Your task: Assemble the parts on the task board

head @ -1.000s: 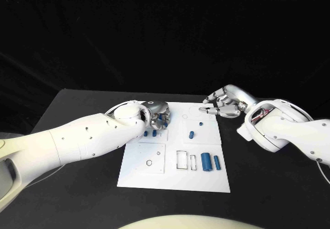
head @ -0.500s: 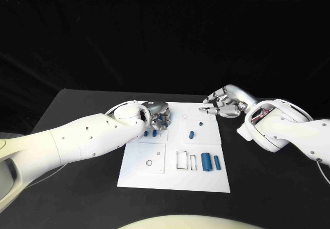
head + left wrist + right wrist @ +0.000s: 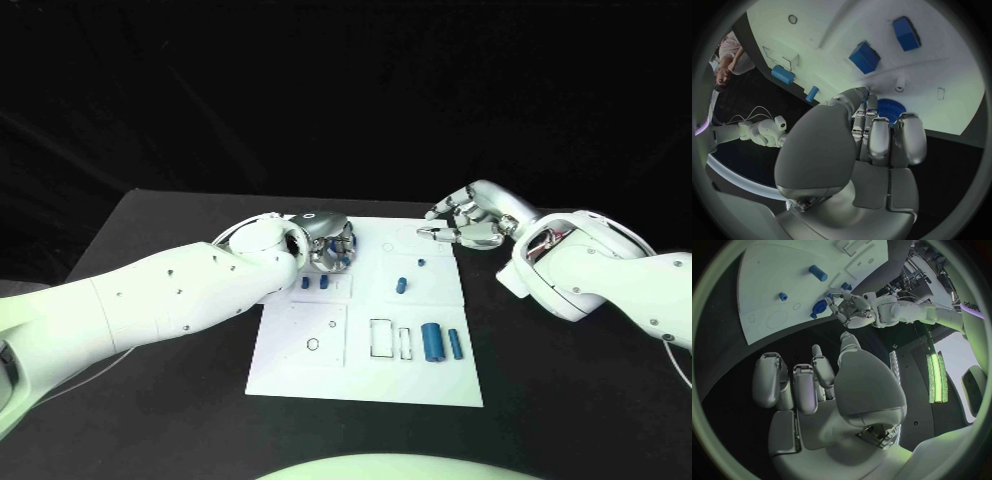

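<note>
The white task board (image 3: 289,365) lies in the middle of the table. My left hand (image 3: 329,245) hovers over its far left corner and pinches a small blue part at its fingertips, by a round blue toothed part (image 3: 891,107) that lies on the board close to a small white peg (image 3: 899,82). The same hand (image 3: 856,307) and the toothed part (image 3: 820,306) also appear in the right wrist view. Two small blue blocks (image 3: 306,283) sit just in front of the left hand. My right hand (image 3: 469,222) hangs over the far right corner with its fingers loosely bent and nothing in them.
More blue parts lie on the board: a small block (image 3: 404,284), a tiny stud (image 3: 421,263), a thick cylinder (image 3: 433,340) and a thin bar (image 3: 454,342) beside a rectangular slot (image 3: 381,335). A many-sided hole (image 3: 313,343) is at the near left. Black table surrounds the board.
My left hand has shifted slightly over the far left corner, and has just closed on a small blue part. The right hand has barely moved.
</note>
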